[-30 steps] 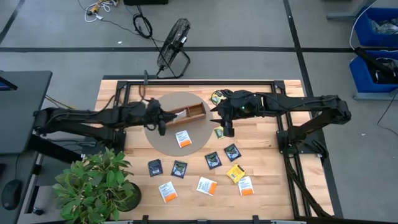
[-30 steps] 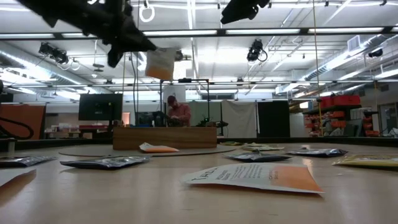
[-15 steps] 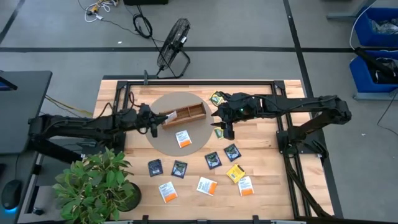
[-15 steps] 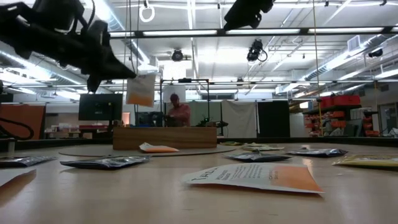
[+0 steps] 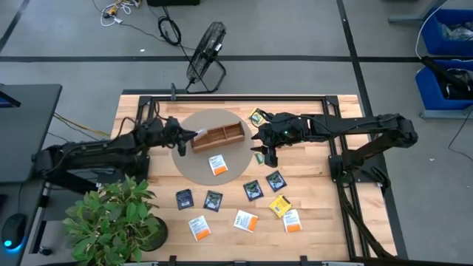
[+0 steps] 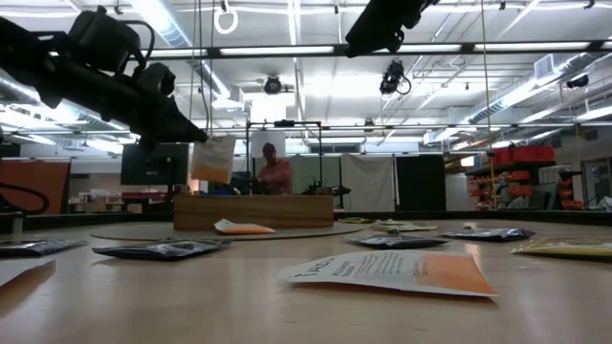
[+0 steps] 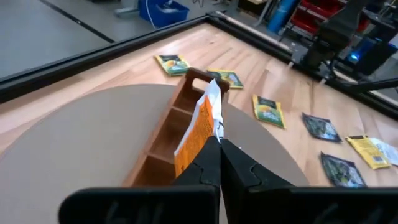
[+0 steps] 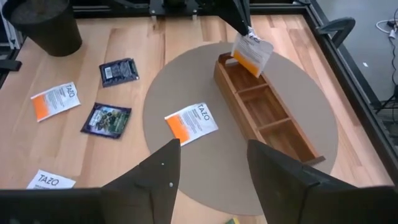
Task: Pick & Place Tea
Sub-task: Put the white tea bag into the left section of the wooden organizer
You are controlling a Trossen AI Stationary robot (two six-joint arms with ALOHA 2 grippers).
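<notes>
My left gripper (image 7: 214, 144), clamped on a white-orange packet (image 7: 198, 124), has dropped over the tray (image 5: 218, 136) end (release next, I reckon); right gripper (image 8: 208, 165) hangs spread, empty.

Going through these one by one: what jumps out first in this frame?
The left gripper, shut on a white-orange packet, holds it just above the near end of the wooden tray on the round mat. The right gripper hangs open beside the mat.

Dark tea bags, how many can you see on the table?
4 dark bags, all flat on the table: the left one, its neighbour, the next, the rightmost. More may hide under the arms.
</notes>
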